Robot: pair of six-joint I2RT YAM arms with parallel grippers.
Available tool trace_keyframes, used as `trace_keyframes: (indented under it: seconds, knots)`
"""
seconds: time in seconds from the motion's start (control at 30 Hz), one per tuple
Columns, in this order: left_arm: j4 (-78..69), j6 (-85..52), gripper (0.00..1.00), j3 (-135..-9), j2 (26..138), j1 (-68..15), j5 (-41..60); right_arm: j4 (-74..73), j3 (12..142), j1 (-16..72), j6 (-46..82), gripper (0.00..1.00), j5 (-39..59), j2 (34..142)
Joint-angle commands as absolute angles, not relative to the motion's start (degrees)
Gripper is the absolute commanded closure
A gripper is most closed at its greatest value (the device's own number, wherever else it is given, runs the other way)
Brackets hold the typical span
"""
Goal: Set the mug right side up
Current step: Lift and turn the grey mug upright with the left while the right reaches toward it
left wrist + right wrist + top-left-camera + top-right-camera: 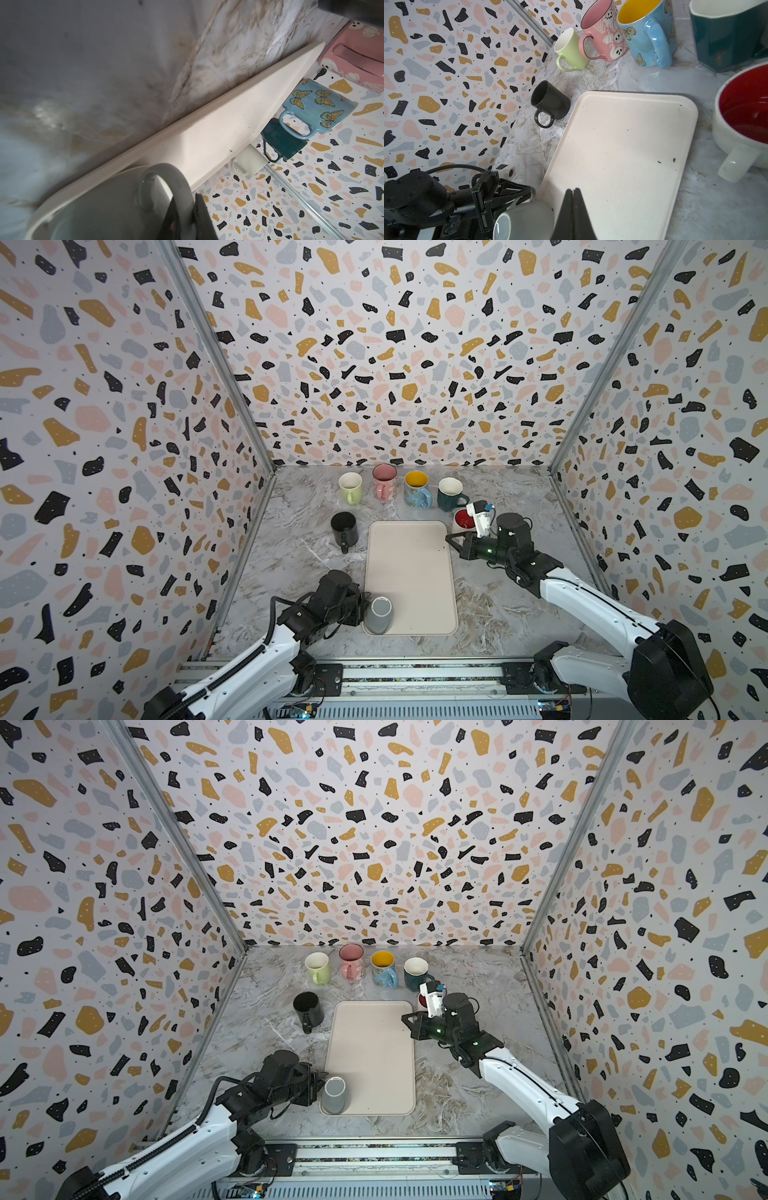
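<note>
In both top views, a cream rectangular plastic tray lies on a grey marble-patterned table. A grey ceramic mug stands upside down, base uppermost, on the tray's near left corner. The left gripper meets the mug from the left with its jaws drawn narrow; the mug's handle is hidden here. The right gripper hangs over the tray's far right corner, jaws pressed together, holding nothing.

Behind the tray four mugs stand upright in a row: a pale green mug, a pink mug, a blue mug with a yellow inside and a dark teal mug. A matt black mug stands left of the tray; a white mug with a red inside sits just beside its far right corner, partly hidden by the right arm.

In the left wrist view, the grey ceramic mug fills the lower part of the picture. The left gripper is clamped on the mug's looped handle, with a black finger on each side. The tray stretches beyond; the blue mug shows butterflies.

In the right wrist view, the right gripper has its two black fingers meeting with no gap, empty, above the tray. The grey ceramic mug stands at the tray's corner; the left gripper touches it.
</note>
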State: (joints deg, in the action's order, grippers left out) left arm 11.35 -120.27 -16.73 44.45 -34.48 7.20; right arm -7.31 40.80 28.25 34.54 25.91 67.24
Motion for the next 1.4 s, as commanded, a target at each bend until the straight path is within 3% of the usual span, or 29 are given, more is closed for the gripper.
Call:
trace_keyframes:
  seconds: [0.0, 0.4, 0.67, 0.97, 1.27, 1.37]
  knots:
    - [7.39, -121.59, 1.0, -15.83, 44.65, -34.64, 6.4, -6.64, 40.78, 27.9, 34.73, 1.0, 25.56, 66.42]
    - [-9.08, -96.69, 1.0, -23.49, 47.32, -34.63, 0.09, -4.87, 40.96, 26.94, 33.5, 1.0, 25.26, 64.03]
    - [-15.86, -69.33, 1.0, -37.95, 60.23, -35.16, 8.44, -2.42, 42.63, 26.63, 30.38, 1.0, 25.49, 62.55]
    - [-14.77, -34.81, 1.0, -50.96, 68.32, -39.55, 12.97, 5.87, 50.45, 26.1, 22.36, 1.0, 26.5, 62.22]
    - [-12.7, -4.17, 1.0, -52.74, 70.93, -49.04, 6.55, 12.71, 58.3, 26.02, 17.4, 1.0, 29.29, 63.86]
    - [-16.63, 2.42, 1.0, -50.71, 71.72, -51.6, 4.49, 15.79, 60.77, 26.1, 16.53, 0.95, 30.95, 64.4]
